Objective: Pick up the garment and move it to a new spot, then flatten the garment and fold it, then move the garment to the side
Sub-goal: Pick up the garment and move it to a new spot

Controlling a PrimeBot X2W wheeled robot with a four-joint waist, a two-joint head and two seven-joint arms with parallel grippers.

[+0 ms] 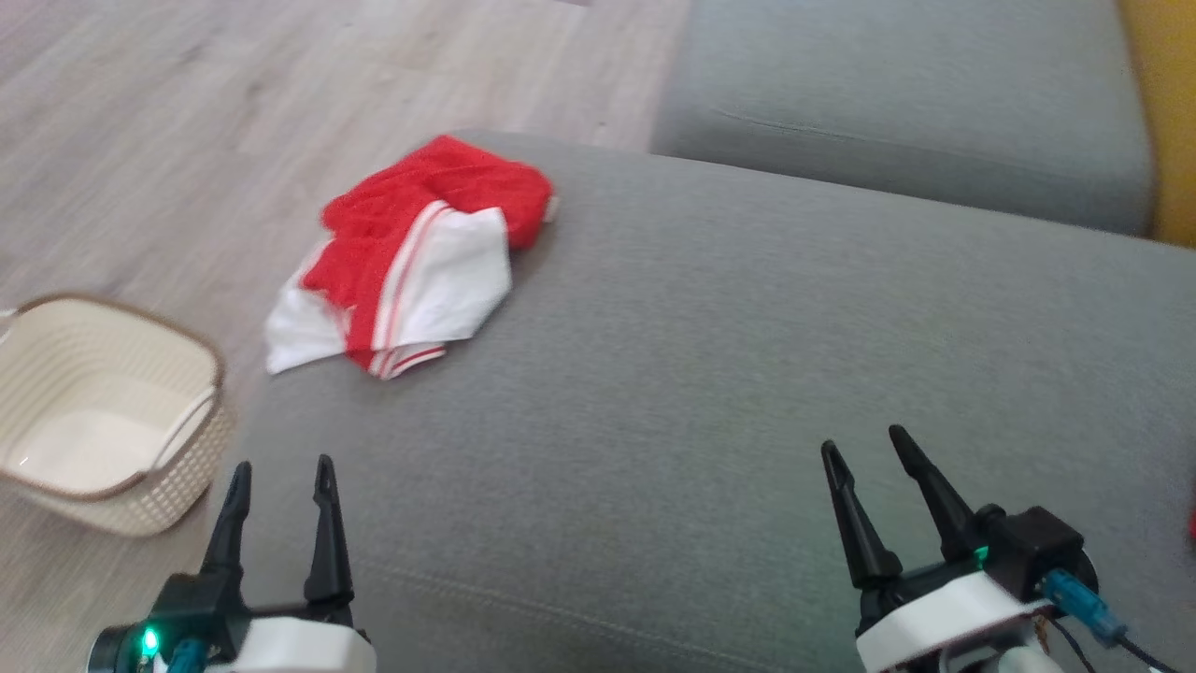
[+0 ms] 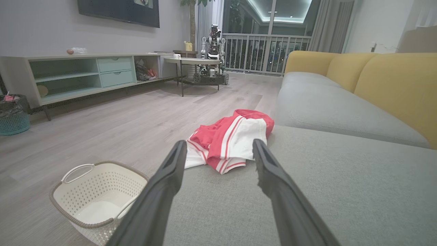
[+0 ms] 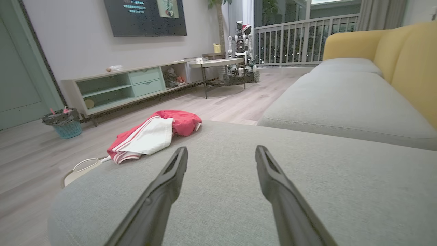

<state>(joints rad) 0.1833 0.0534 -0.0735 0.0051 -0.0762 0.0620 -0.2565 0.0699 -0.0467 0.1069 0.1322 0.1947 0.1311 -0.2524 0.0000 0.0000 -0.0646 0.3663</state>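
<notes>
I see the garment (image 1: 411,257) lying at the far left corner of the sofa cushion (image 1: 701,374), with the basket (image 1: 103,411) on the floor (image 1: 187,112) to its left.

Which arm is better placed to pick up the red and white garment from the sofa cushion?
The left, likely. The garment lies bunched at the left edge of the cushion, straight ahead of the open left claw; the open right claw sits far across the cushion.
</notes>
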